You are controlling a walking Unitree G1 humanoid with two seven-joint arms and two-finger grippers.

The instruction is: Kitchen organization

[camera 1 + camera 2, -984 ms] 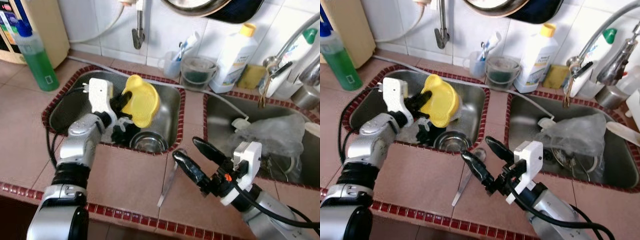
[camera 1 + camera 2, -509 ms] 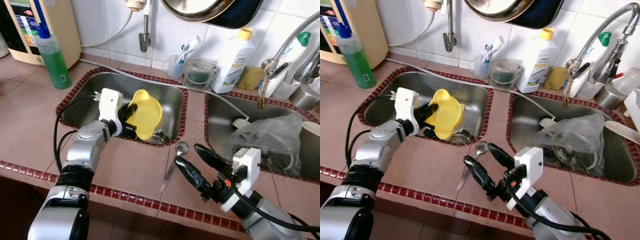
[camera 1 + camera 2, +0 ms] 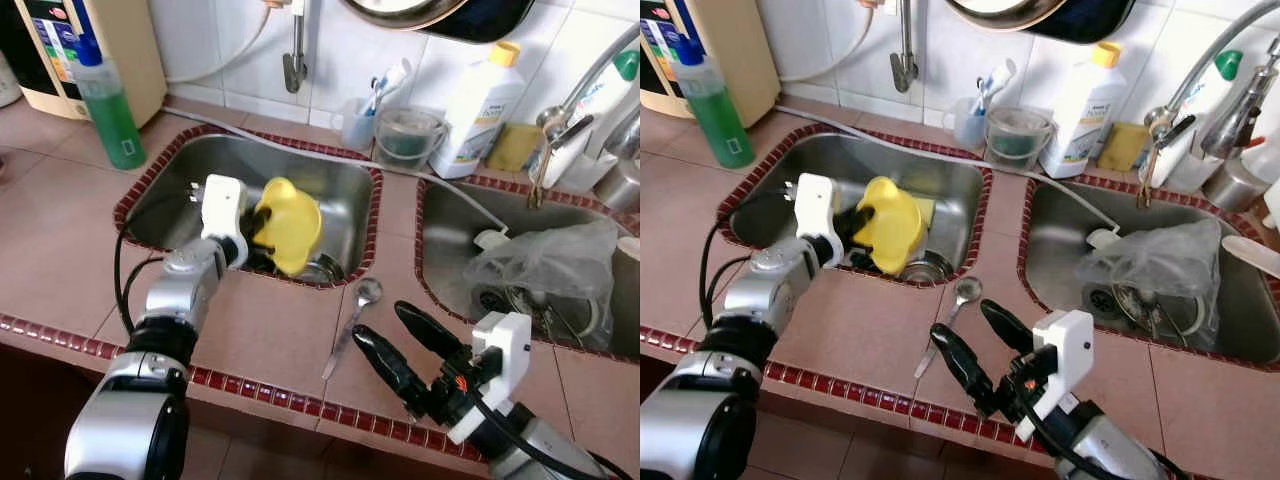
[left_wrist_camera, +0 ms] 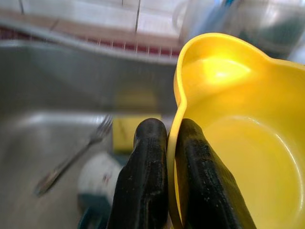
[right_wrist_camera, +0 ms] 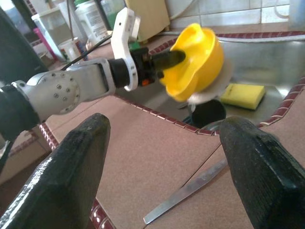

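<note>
Two grippers are mine: the left gripper [image 3: 256, 226] pinches the rim of the yellow bowl [image 3: 290, 222], held above the left sink [image 3: 345, 180] at middle left of the frame. The right gripper [image 3: 400, 348] waits wide open and empty at the bottom, near the spoon [image 3: 350, 320]. I think I'm lowering the bowl, so next I need a safe spot in the sink.

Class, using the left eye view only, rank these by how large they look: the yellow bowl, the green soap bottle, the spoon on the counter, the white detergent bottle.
1. White detergent bottle
2. Yellow bowl and green soap bottle: alike in apparent size, so unranked
3. Spoon, the slimmest

The bowl sits nearer the camera than the bottles, which inflates it.
</note>
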